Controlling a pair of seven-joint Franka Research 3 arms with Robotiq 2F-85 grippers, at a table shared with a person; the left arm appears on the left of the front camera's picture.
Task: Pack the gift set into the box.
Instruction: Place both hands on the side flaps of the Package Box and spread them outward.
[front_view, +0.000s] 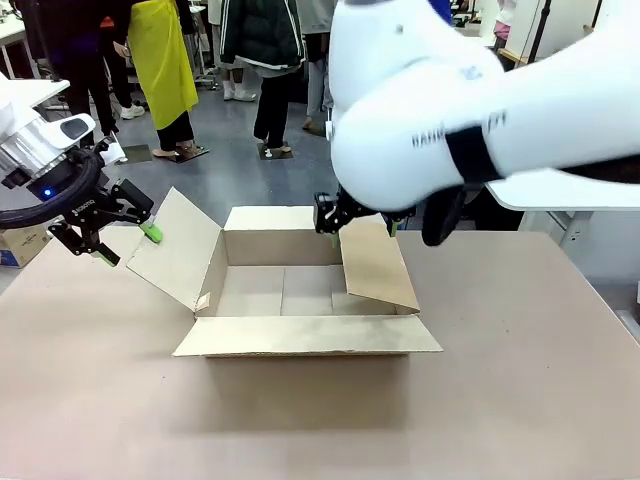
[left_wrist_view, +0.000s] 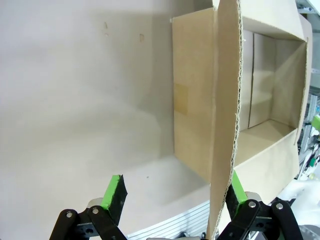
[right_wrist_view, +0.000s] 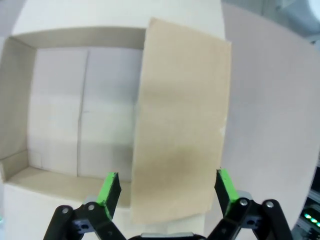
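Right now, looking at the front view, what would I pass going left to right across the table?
Left gripper → left flap → inside of the box → right flap → table.

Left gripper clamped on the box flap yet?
No. In the left wrist view the left gripper stands open, fingers wide apart, the left flap running close by one finger only.

Robotics lab: white robot arm over beige table, grey floor.
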